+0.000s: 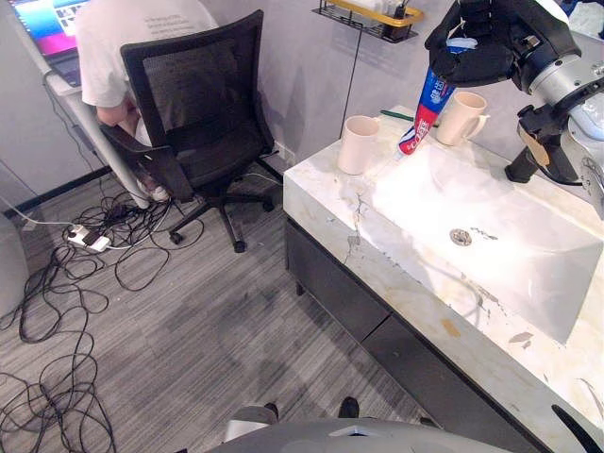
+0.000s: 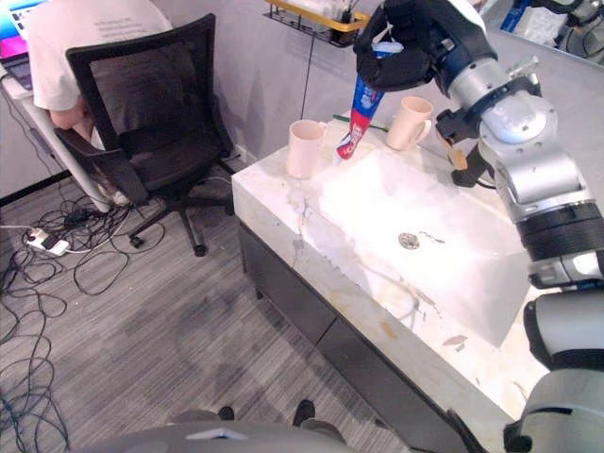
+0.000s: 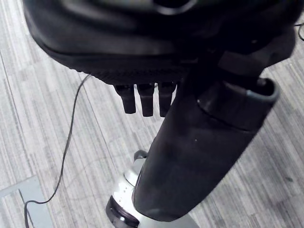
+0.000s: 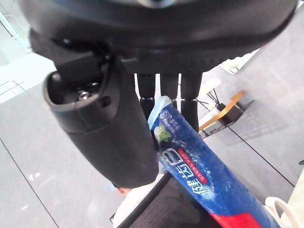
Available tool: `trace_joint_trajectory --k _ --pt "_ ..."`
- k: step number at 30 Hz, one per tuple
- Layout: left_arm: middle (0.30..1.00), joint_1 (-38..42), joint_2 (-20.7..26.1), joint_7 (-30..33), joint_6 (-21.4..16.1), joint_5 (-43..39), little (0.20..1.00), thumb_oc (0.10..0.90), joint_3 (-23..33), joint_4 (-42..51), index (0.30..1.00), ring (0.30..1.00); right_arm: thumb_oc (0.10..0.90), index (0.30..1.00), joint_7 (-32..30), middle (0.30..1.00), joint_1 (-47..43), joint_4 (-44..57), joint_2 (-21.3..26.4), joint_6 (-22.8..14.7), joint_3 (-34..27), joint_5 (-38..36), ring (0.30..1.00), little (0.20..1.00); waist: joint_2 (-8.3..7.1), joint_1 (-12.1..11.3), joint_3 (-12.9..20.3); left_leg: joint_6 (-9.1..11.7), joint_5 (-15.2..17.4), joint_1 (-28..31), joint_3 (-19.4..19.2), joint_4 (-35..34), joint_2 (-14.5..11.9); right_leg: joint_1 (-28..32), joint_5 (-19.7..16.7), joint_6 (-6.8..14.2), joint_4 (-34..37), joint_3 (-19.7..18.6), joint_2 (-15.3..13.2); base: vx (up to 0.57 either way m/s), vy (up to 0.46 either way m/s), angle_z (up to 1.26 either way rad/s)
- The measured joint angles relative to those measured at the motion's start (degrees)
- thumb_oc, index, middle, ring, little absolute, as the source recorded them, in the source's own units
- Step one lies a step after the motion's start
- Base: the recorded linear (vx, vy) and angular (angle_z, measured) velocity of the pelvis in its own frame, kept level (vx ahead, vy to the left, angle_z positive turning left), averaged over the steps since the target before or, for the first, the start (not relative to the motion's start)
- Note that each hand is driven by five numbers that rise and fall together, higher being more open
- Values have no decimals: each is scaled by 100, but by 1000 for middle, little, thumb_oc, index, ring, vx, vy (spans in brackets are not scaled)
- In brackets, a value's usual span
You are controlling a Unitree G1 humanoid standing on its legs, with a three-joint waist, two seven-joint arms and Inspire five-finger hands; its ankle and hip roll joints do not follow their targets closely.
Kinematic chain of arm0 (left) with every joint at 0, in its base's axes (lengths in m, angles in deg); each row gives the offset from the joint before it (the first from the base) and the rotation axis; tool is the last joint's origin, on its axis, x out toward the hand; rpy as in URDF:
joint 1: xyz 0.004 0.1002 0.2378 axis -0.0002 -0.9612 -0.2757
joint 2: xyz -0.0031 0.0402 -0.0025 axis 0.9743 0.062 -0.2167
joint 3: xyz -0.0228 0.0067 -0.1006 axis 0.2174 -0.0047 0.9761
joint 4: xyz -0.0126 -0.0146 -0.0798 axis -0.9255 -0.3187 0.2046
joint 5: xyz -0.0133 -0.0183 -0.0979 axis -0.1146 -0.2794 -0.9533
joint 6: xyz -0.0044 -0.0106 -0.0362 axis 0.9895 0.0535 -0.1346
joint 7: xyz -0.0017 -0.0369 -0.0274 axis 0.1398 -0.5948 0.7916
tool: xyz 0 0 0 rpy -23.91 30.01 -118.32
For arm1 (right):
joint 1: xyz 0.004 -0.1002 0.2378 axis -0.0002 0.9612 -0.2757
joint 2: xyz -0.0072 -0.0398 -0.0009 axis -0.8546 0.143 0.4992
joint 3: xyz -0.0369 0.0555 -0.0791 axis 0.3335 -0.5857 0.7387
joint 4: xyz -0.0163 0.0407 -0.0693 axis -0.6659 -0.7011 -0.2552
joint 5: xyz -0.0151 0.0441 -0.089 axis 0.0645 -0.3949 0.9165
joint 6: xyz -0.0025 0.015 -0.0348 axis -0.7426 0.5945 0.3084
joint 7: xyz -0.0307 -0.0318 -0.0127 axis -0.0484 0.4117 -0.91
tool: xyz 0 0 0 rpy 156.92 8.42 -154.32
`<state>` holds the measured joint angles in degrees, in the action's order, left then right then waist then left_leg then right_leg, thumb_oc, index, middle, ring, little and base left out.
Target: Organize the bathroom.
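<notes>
Gripping toothpaste tube in clenched right hand fingers, hanging below them

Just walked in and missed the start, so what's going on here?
The robot's right hand holds a toothpaste tube by its upper end, hanging in the air between two cups, the left cup and the right cup, at the back of the sink counter. Its left hand hangs over the floor with relaxed fingers. A person sits at a desk behind.
</notes>
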<state>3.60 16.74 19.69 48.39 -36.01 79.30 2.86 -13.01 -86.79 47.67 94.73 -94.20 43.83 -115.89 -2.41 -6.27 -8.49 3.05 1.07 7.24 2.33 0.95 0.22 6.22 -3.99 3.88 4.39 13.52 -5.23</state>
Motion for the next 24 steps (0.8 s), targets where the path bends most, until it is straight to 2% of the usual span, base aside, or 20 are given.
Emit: trace_joint_trajectory --k 1,2,3,4,5,6,8,9,10,11,13,15,18,24 --pt "900 44 -10 -7 -35 9 900 800 -4 -30 900 900 400 300 -9 300 -82 -157 19 -33 7 -7 300 300 -58 9 -38 70 39 -399 57 658 82 -19 61 -68 -55 -121 -67 81 145 47" --pt "900 58 -12 -24 -74 9 900 800 -4 -62 900 900 400 300 -10 300 -151 -286 30 -30 54 -6 300 300 -89 -31 -63 139 41 -617 58 1023 111 -50 74 -100 -116 -125 -134 84 164 58" --pt "900 137 4 -54 -69 103 900 800 -26 -141 900 900 400 300 -26 300 -153 -337 37 -13 52 7 300 300 -147 -7 -98 401 261 -695 -209 1122 -4 -24 -15 -186 -111 39 -231 58 133 44" --pt "900 161 23 -43 17 247 900 800 -140 -194 900 900 400 300 -36 300 -154 -360 33 22 66 13 300 300 -160 63 -123 190 413 -794 -449 1319 -247 31 65 -160 -99 171 -221 13 87 49" --pt "900 92 36 -25 72 249 900 800 -350 -194 900 900 400 300 -58 300 -168 -372 42 21 106 13 300 300 -145 155 -115 209 431 -762 -510 1251 -480 -18 146 -106 -166 205 -223 12 119 45" --pt "900 38 31 -55 159 246 900 800 -410 -200 900 900 400 300 -89 300 -216 -401 70 15 106 10 300 300 -114 226 -107 220 434 -633 -715 1029 -755 -105 169 -77 -251 202 -275 11 94 14" --pt "900 -10 16 -44 163 243 900 800 -411 -185 900 900 400 300 -103 300 -280 -444 134 14 102 7 300 300 54 344 -54 218 373 -402 -745 592 -911 -182 147 13 -337 209 -259 -4 70 12" --pt "900 -15 -24 -36 158 240 900 800 -408 -179 900 900 400 300 -103 300 -289 -436 294 12 101 5 300 300 244 408 -33 242 177 -241 -765 263 -976 -243 131 83 -393 240 -208 -2 70 9" --pt "900 -5 -2 -20 139 233 900 800 -393 -172 900 900 400 300 -130 300 -291 -492 303 4 113 -3 300 300 192 409 -79 330 -21 -126 -862 38 -898 -304 110 148 -470 166 -317 2 48 -4" --pt "900 3 41 -10 134 217 900 800 -392 -161 900 900 400 300 -125 300 -317 -493 329 11 175 -1 300 300 115 420 -97 266 -125 -68 -931 -149 -721 -338 52 239 -460 123 -450 2 38 -13" --pt "900 18 121 -8 28 216 900 800 -378 -103 900 900 400 300 -121 300 -330 -487 331 8 192 -1 300 300 28 486 -90 136 -189 -57 -947 -254 -456 -329 -60 376 -353 73 -692 2 37 2" --pt "900 32 234 -17 -34 216 900 800 -339 -35 900 900 400 300 -119 300 -330 -493 331 1 194 -5 300 300 13 474 -82 80 -187 -39 -925 -268 -320 -296 -110 446 -308 46 -801 -4 50 11" --pt "900 42 306 -71 -84 233 900 800 -344 -39 900 900 400 300 -98 300 -330 -610 331 -48 197 -8 300 300 21 431 -85 71 -182 -34 -876 -276 -313 -238 -122 467 -260 78 -803 -3 56 11" --pt "900 36 69 -167 -81 243 900 800 -356 -125 900 900 400 300 -99 300 -324 -671 331 -47 200 3 300 300 78 419 -120 88 -170 33 -841 -312 -360 -61 -124 470 -127 187 -731 32 38 6"
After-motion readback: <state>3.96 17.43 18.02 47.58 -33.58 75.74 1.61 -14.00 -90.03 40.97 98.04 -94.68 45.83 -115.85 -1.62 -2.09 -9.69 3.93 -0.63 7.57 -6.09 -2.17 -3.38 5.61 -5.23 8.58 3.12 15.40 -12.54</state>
